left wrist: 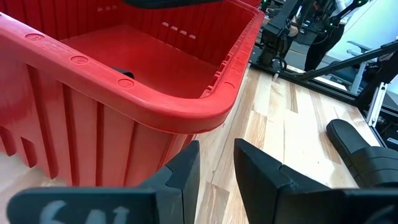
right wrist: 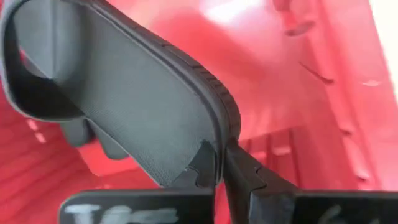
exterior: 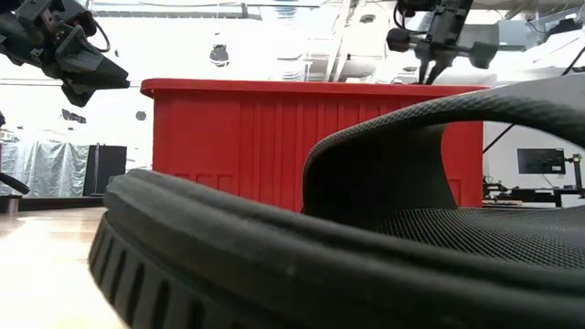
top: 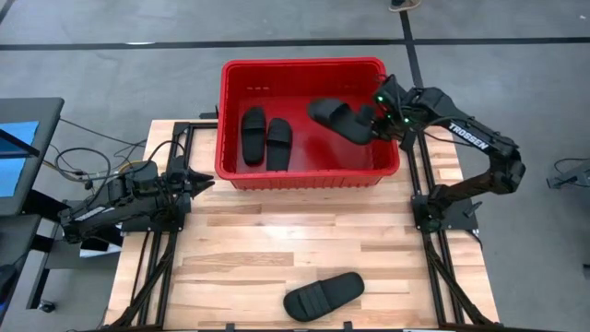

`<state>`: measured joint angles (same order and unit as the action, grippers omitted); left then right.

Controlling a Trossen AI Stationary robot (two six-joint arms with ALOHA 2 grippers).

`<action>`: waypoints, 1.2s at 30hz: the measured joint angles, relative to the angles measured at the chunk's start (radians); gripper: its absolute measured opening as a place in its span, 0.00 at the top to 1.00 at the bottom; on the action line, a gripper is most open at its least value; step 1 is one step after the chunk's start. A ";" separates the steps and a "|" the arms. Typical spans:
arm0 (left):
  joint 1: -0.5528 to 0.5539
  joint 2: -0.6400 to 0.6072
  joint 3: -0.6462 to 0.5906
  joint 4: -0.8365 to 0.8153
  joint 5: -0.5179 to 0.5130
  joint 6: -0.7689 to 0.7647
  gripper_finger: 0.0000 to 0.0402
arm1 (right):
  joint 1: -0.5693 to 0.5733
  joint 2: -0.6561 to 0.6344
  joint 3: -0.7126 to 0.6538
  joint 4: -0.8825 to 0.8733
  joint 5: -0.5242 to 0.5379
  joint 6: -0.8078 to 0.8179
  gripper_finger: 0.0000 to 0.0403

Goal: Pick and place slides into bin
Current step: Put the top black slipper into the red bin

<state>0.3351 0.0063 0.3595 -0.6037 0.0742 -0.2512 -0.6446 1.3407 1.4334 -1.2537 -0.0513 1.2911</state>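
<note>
Two matte black slides (top: 265, 136) lie in the red plastic bin (top: 304, 68); right gripper (top: 371, 120), clamped on a third slide (top: 336, 116) above it, should release next; left gripper (top: 205, 183) waits part-open.

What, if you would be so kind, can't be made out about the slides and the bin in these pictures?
- Low view: the bin's inside is hidden by its own front wall; the near slide fills the frame, cut off by the edges.
- Left wrist view: only a dark sliver shows behind the rim, so the two slides inside cannot be told apart.
- Right wrist view: the held slide hides most of the bin floor; the right end effector grips its edge.
</note>
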 joint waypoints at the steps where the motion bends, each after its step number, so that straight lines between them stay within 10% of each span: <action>1: 0.000 0.000 0.000 0.000 0.000 0.000 0.78 | -0.003 0.001 -0.007 0.019 0.000 0.010 1.00; 36: 0.000 0.000 0.000 -0.001 -0.003 0.000 0.78 | 0.220 0.006 -0.243 0.240 0.395 0.592 1.00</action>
<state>0.3349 0.0063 0.3595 -0.6044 0.0715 -0.2512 -0.4247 1.3464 1.1900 -1.0138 0.3436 1.8827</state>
